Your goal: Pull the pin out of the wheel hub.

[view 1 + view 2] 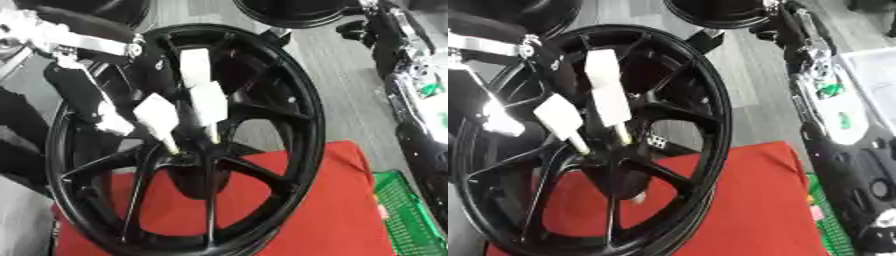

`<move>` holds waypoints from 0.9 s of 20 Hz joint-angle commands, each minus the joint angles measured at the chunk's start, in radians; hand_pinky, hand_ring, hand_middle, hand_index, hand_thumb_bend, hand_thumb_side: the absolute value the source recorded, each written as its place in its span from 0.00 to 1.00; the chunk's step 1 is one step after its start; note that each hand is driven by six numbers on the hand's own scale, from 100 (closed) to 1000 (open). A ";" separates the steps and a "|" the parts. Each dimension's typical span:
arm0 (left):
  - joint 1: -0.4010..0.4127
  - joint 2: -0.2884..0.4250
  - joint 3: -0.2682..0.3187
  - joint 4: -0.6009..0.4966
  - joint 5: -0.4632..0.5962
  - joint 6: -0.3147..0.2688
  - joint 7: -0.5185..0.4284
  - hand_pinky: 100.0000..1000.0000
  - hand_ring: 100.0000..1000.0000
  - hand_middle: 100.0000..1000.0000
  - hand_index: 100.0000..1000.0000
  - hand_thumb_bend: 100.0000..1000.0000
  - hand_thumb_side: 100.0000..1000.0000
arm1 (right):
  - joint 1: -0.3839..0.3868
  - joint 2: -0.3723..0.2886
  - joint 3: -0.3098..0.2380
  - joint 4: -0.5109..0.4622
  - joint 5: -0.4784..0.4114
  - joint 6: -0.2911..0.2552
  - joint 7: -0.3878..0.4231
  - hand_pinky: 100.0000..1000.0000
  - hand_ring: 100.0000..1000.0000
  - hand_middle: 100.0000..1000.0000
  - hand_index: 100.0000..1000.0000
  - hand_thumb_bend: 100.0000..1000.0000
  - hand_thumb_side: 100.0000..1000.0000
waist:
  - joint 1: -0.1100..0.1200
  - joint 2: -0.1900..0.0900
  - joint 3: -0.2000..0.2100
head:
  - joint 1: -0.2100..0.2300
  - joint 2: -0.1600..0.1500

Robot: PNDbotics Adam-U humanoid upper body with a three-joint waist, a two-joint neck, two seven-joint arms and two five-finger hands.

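Observation:
A black spoked wheel hub [289, 115] stands tilted on a red cloth [341, 210]. My left hand [197, 95] reaches in from the upper left, through the rim. Its white-padded fingers [605, 95] and thumb [557, 117] slant down to the hub's centre [614, 165], their yellowish tips a little apart. Nothing shows between the tips. A small pale end [638, 198] pokes out below the hub centre; it may be the pin. My right arm [820, 90] runs down the right side. Its dark hand [872, 205] sits at the upper right, beside the wheel.
A green mesh basket [402, 210] stands at the cloth's right edge. Another black wheel [297, 12] lies on the grey floor behind. A pale tray edge [877, 70] shows at the right.

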 commanded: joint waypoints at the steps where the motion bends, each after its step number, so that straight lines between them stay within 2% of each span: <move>1: -0.015 0.007 0.006 0.000 -0.005 -0.005 0.001 0.72 0.76 0.76 0.78 0.35 0.26 | -0.016 -0.019 -0.004 -0.011 0.005 -0.004 0.002 0.74 0.59 0.65 0.69 0.00 0.65 | -0.005 -0.016 -0.001 | -0.001 -0.015; 6: -0.015 0.004 0.005 0.005 -0.010 -0.007 0.001 0.72 0.76 0.76 0.77 0.33 0.24 | -0.016 -0.019 -0.004 -0.011 0.005 -0.003 0.002 0.74 0.59 0.65 0.69 0.00 0.65 | -0.006 -0.015 -0.002 | -0.013 -0.035; 18: -0.017 -0.010 0.003 0.021 -0.042 -0.019 0.001 0.72 0.76 0.75 0.76 0.33 0.17 | -0.015 -0.018 -0.004 -0.009 0.005 -0.004 0.003 0.74 0.59 0.65 0.69 0.00 0.65 | -0.008 -0.015 -0.002 | -0.003 -0.037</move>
